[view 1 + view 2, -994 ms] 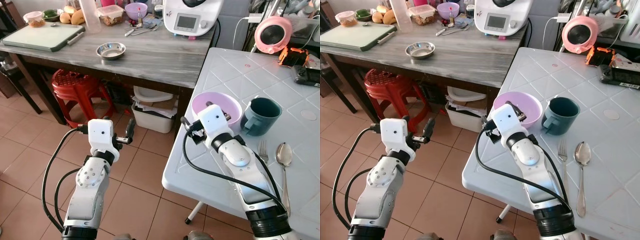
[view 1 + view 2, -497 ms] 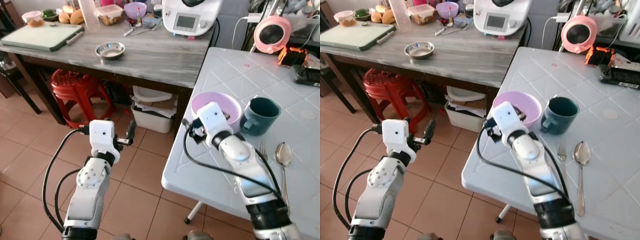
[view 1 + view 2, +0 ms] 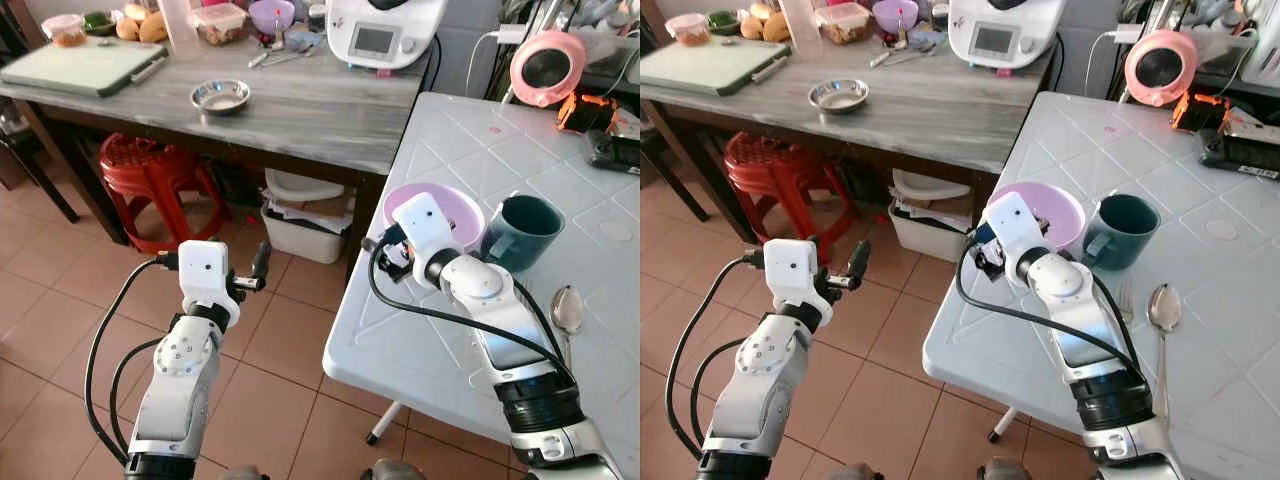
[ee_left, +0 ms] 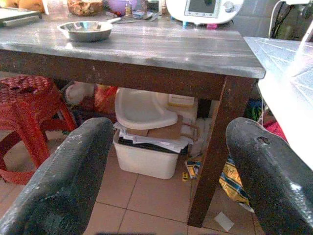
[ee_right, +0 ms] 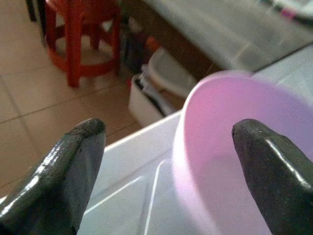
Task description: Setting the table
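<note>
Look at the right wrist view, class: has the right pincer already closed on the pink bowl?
No: the right pincer is open, its fingers spread wide, with the pink bowl's rim between them, ungripped.

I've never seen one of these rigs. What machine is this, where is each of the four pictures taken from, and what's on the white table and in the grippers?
This is a humanoid robot with two silver arms, each ending in a gripper of two long black fingers. The two wide pictures come from a stereo camera on its head, looking down. The two close pictures come from cameras on its wrists, looking out between the fingers.

On the white table stand a pink bowl and, touching its side, a dark teal mug. A fork and spoon lie nearer the robot. The right gripper is open at the bowl's near rim and holds nothing. The left gripper is open too, held idle above the tiled floor, facing the grey wooden table, which carries a steel bowl and a kitchen appliance.
</note>
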